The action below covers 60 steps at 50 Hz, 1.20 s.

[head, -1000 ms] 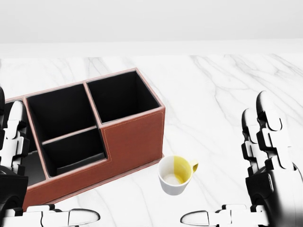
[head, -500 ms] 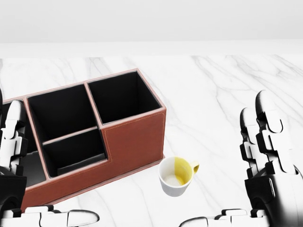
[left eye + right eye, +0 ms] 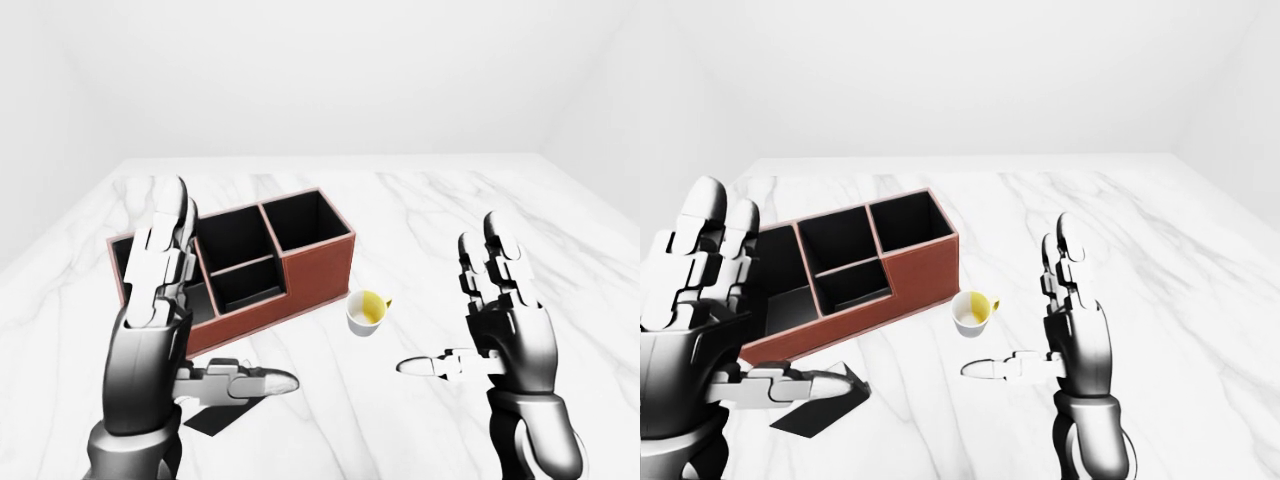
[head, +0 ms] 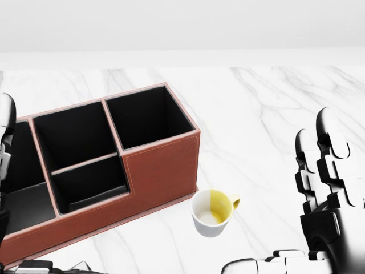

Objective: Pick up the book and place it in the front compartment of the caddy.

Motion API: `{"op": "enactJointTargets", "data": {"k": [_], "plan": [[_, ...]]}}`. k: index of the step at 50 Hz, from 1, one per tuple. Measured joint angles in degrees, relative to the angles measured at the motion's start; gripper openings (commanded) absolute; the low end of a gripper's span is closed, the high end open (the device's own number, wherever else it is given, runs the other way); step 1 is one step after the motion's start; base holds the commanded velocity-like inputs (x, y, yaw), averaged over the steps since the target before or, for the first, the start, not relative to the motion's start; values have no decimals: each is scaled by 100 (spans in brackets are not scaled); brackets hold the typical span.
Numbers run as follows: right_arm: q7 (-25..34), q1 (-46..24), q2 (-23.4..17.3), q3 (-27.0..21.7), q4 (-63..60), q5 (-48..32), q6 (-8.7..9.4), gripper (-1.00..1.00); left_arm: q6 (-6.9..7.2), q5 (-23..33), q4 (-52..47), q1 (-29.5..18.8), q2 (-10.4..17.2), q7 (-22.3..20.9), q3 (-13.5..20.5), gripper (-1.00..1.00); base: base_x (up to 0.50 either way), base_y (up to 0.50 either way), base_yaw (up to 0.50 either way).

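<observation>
The book point(image 3: 818, 408) shows as a flat dark shape lying on the marble table point(image 3: 420, 215), at the lower left of the eye views. It sits directly under the thumb of the left hand point(image 3: 160, 330); whether the thumb touches it cannot be told. Most of it is visible, the rest being hidden by the hand.

The left hand is raised with its two fingers point(image 3: 165, 245) pointing straight up and the thumb extended sideways toward the right of the view. The fingers are spread and released, holding nothing. In the left-eye view the hand overlaps the left end of the caddy point(image 4: 159, 171).

The caddy is a reddish-brown box with black-lined compartments, set at an angle on the table. A low compartment lies along its near side, taller ones behind it and at its right end.

A white cup point(image 4: 212, 213) with a yellow interior and yellow handle stands just beside the caddy's right corner, apart from both hands.

The right hand point(image 3: 505, 330) is upright at the right of the views, fingers vertical, thumb pointing left. It is released and empty, well apart from the book.
</observation>
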Motion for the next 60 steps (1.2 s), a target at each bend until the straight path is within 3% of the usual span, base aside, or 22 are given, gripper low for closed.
{"op": "enactJointTargets", "data": {"k": [15, 24, 34, 42, 60], "plan": [[8, -8, 17, -71, -29, 42, 7, 99, 0, 1990, -191, -34, 186, -1381, 57, 100, 0, 0, 0], [-2, -22, 24, -106, -19, 50, 7, 99, 0, 3288, -191, 38, 84, -2055, 82, 100, 0, 0, 0], [-13, -33, 29, -142, -29, 58, 7, 99, 0, 4163, -191, 167, -61, -2658, 128, 100, 0, 0, 0], [-21, -39, 33, -168, -40, 58, 7, 99, 0, 4823, -191, 281, -150, -2978, 151, 100, 0, 0, 0], [-25, -64, 42, -229, -47, 70, 7, 100, 0, 5471, -104, 511, -291, -2978, 153, 100, 0, 0, 0]]}}
